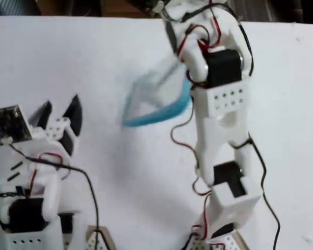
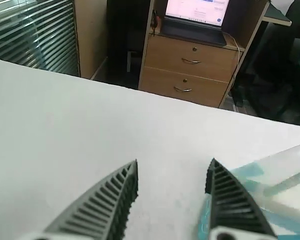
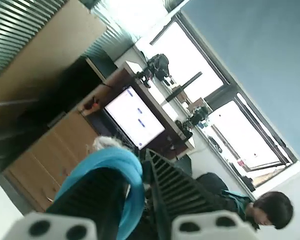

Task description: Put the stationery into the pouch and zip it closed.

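Gripping the pouch [image 1: 155, 99] by its blue trim, the right pincer [image 3: 133, 163] was clamped shut on it. 1 finger was covered by the trim and the other pressed in from the opposite side.

The right arm [image 1: 221, 130] ran from the near edge of the counter [image 1: 94, 52] out toward the far edge. The pouch sat at the arm's far end and spread left from it, about mid-counter, on the far half. It had a translucent body and a blue border, and it was blurred. Could not tell whether it touched the counter or was lifted off it. Zip state and contents were also unclear.

The left pincer [image 1: 61, 101] sat at near-left, pointing toward the far side, with its 2 black fingers spread wide over bare white counter. In its wrist camera a corner of the pouch showed just past one finger. In the high view the two were near each other but apart, with the pouch to the right of the left pincer.

Beyond the far edge of the counter stood a wooden drawer unit [image 2: 195, 70] with a lit screen [image 2: 196, 10] on top.
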